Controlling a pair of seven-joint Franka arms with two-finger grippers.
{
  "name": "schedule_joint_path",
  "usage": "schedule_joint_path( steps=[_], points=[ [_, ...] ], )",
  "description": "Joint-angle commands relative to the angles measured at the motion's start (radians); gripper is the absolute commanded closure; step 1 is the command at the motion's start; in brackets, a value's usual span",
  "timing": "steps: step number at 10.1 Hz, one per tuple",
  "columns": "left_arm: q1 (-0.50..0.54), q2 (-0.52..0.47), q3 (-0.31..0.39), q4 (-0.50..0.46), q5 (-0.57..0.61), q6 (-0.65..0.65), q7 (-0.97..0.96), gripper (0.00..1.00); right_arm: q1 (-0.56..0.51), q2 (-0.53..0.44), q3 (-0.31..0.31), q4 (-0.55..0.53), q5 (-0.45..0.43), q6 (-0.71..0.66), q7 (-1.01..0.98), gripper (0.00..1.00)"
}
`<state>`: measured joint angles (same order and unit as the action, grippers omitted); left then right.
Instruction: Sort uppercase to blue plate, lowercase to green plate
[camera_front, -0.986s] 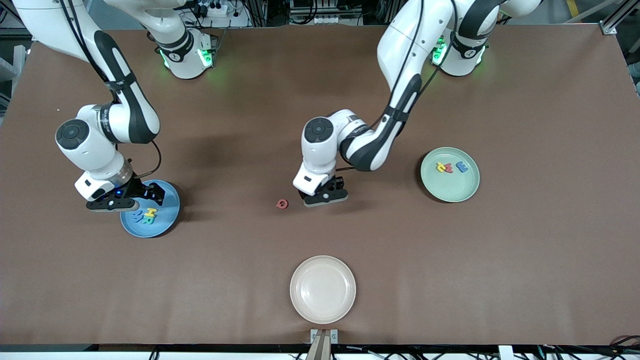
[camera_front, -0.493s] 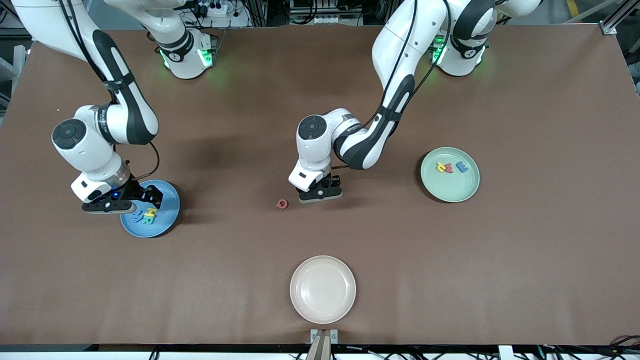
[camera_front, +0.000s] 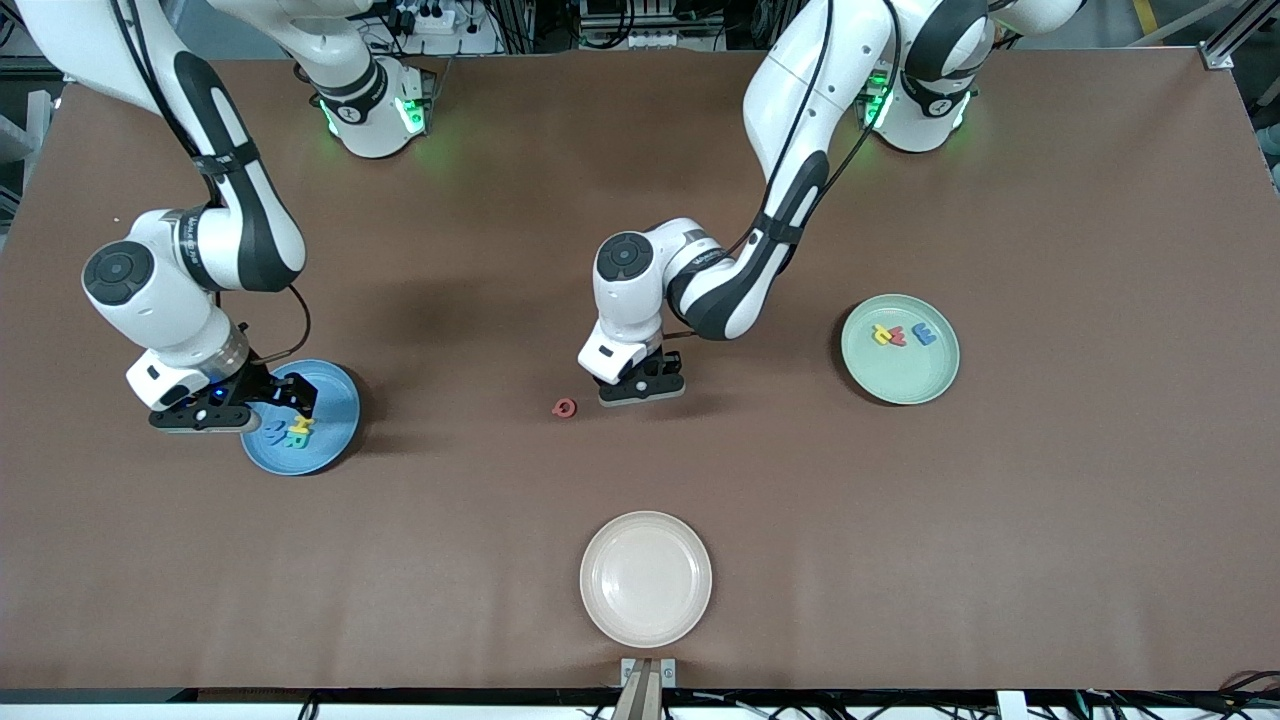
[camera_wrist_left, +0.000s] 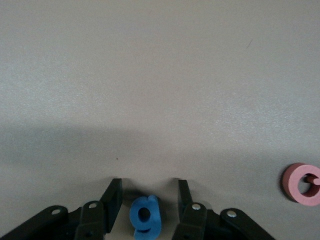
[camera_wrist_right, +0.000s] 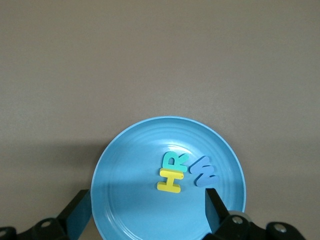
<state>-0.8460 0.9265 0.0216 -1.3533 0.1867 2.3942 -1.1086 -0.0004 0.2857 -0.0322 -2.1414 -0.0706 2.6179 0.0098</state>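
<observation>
- Since a second ago the left pincer (camera_front: 642, 385) has slid toward the red Q (camera_front: 564, 407) and dropped low to the table (camera_front: 1050, 520); the right arm has drawn back toward its own end of the table, its pincer (camera_front: 272, 398) now over the blue plate's (camera_front: 335, 445) rim.
- Left wrist view: left pincer spread, fingers straddling the blue g (camera_wrist_left: 145, 215), which lies on the table between them, not yet gripped. Red Q (camera_wrist_left: 302, 183) sits just beside, untouched.
- Right pincer (camera_wrist_right: 150, 210) spread and empty, hanging over the blue plate (camera_wrist_right: 130, 210).
- Blue plate holds the yellow H (camera_wrist_right: 170, 180), teal-green R (camera_wrist_right: 173, 161) and blue M (camera_wrist_right: 204, 171), all touching or nearly so.
- Green plate (camera_front: 900, 380) holds the tiny yellow letter (camera_front: 881, 334), red w (camera_front: 897, 338) and blue e (camera_front: 923, 335).
- Judgement: g and Q are the only two left; next is closing on g, and clipping the Q is a small risk.
- Cream plate (camera_front: 646, 579), nearest the front camera, holds nothing.
- Arm-link lettering too small to read; the only legible writing is the letters themselves.
</observation>
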Motion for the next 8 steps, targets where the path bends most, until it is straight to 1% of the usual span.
schedule_joint_path(
  steps=[1, 4, 5, 8],
  points=[
    [-0.001, 0.003, -0.014, 0.008, 0.002, -0.026, -0.019, 0.53, -0.004, -0.020, 0.002, 0.023, 0.000, -0.048, 0.028, 0.00],
    [-0.001, 0.005, -0.014, 0.006, 0.000, -0.044, -0.017, 0.59, 0.017, -0.013, 0.008, 0.151, 0.000, -0.247, 0.099, 0.00],
    [-0.001, 0.005, -0.014, 0.006, -0.001, -0.050, -0.017, 0.62, 0.022, -0.010, 0.008, 0.179, 0.000, -0.275, 0.104, 0.00],
    [-0.001, 0.003, -0.014, 0.000, -0.009, -0.060, -0.017, 0.76, 0.040, 0.007, 0.012, 0.205, 0.005, -0.283, 0.136, 0.00]
  ],
)
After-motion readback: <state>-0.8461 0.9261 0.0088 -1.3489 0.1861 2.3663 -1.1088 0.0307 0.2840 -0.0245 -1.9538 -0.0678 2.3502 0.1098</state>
